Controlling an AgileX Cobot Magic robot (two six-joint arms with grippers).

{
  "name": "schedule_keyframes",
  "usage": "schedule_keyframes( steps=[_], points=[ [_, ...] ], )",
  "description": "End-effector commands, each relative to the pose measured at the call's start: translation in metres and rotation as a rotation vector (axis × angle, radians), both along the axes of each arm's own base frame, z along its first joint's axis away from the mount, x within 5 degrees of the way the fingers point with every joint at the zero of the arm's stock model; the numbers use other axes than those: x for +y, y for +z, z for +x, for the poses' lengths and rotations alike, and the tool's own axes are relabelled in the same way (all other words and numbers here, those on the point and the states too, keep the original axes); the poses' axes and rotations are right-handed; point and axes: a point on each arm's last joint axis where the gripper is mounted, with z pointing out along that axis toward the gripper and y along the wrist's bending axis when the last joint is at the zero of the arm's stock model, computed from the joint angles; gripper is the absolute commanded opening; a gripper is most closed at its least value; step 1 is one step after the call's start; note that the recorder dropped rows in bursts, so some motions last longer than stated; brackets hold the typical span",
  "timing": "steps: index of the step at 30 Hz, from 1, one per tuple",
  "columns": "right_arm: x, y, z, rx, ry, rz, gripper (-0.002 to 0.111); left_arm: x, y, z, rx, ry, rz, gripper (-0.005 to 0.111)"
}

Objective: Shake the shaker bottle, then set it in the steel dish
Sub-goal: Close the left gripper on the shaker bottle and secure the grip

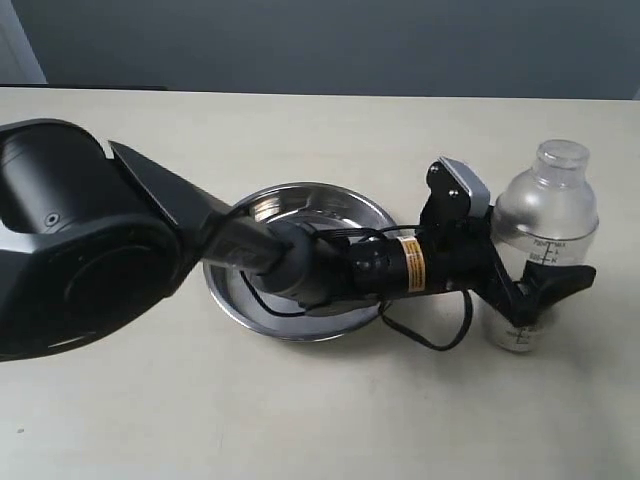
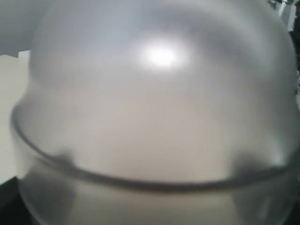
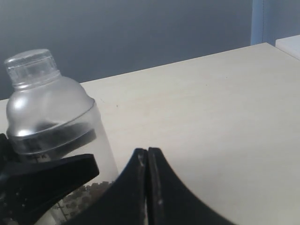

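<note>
The shaker bottle (image 1: pixel 545 205), clear with a frosted dome and a small round cap, is at the right of the table, right of the steel dish (image 1: pixel 250 215). My left gripper (image 1: pixel 535 295) reaches across over the dish and is shut on the bottle's clear body, one finger on each side. In the left wrist view the frosted dome of the bottle (image 2: pixel 154 117) fills the picture. The right wrist view shows the bottle (image 3: pixel 47 112) with brown bits at its bottom and a left finger (image 3: pixel 47 176) against it. My right gripper (image 3: pixel 147 151) is shut on nothing, beside the bottle.
The left arm's bulky black body (image 1: pixel 80 250) covers the left of the table (image 1: pixel 300 420), and its forearm hides much of the dish. A black cable (image 1: pixel 440 340) loops down beside the dish's right rim. A dark wall runs behind the table's far edge.
</note>
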Motion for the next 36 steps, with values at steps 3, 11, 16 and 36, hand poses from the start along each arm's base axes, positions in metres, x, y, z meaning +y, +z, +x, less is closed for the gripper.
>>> schedule_keyframes(
  steps=[3,11,16,36],
  points=[
    [0.0,0.0,0.0,-0.01,-0.002,-0.001,-0.001,-0.001,-0.003,-0.001,0.031,-0.003,0.025,0.0],
    [0.0,0.0,0.0,-0.01,-0.002,-0.001,-0.001,-0.004,-0.002,-0.012,-0.034,-0.122,0.03,0.0],
    [0.0,0.0,0.0,-0.01,-0.002,-0.001,-0.001,-0.004,-0.001,-0.013,-0.039,-0.135,0.024,0.0],
    [0.0,0.0,0.0,-0.01,-0.002,-0.001,-0.001,-0.005,0.003,-0.016,-0.033,-0.169,-0.024,0.0]
  ],
)
